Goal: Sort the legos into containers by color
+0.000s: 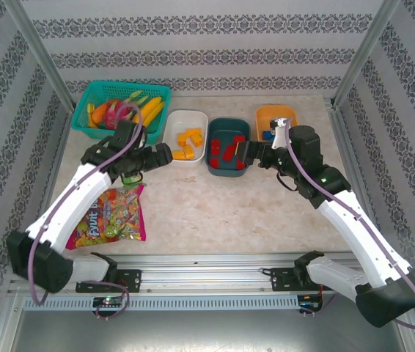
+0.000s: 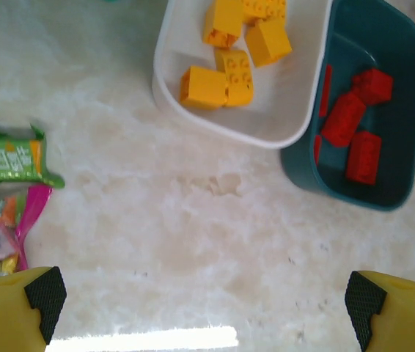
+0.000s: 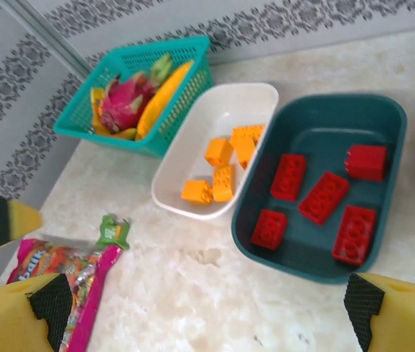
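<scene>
Gaping — left hand point(image 2: 204, 297), right hand point(image 3: 207, 304) — empty

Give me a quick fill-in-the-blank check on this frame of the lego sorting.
1. The white tub holds yellow-orange bricks; the dark teal tub holds only ____ ones.
2. The right wrist view shows ____ bricks in the dark teal tub.
3. The candy bag lies on the robot's ____ side.
4. The left hand and the right hand are both ____, holding nothing.
Missing words: red; five; left; open.
</scene>
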